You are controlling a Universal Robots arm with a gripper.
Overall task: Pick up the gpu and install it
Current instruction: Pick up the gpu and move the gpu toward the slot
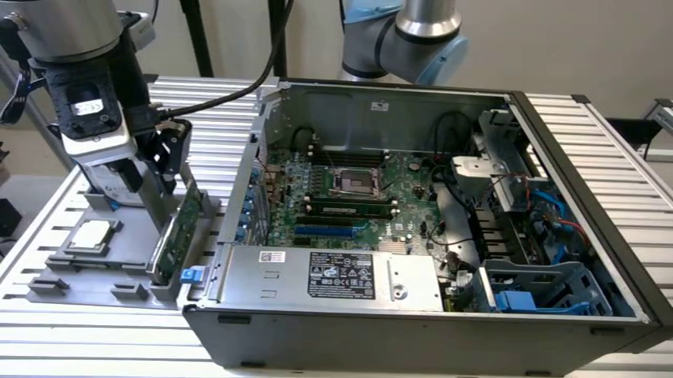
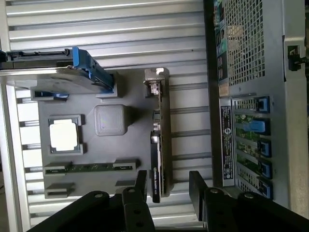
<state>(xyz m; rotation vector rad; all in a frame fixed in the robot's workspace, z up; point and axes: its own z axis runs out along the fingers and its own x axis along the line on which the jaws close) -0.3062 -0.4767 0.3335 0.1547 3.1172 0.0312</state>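
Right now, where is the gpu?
The gpu stands on edge in the grey tray on the exterior view's left, between the CPU chip and the open computer case, with the gripper directly over it.

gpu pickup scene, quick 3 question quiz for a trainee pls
1. True or false: the gpu is already seated in the open computer case.
2. The gripper is: A) shut on the gpu; B) open, with a finger on each side of the gpu's end; C) open, down inside the case.
3. Which flat square silver part lies in the grey tray beside the gpu?
Key: 1 false, it stands on edge in the tray. 2 B. 3 the cpu chip.
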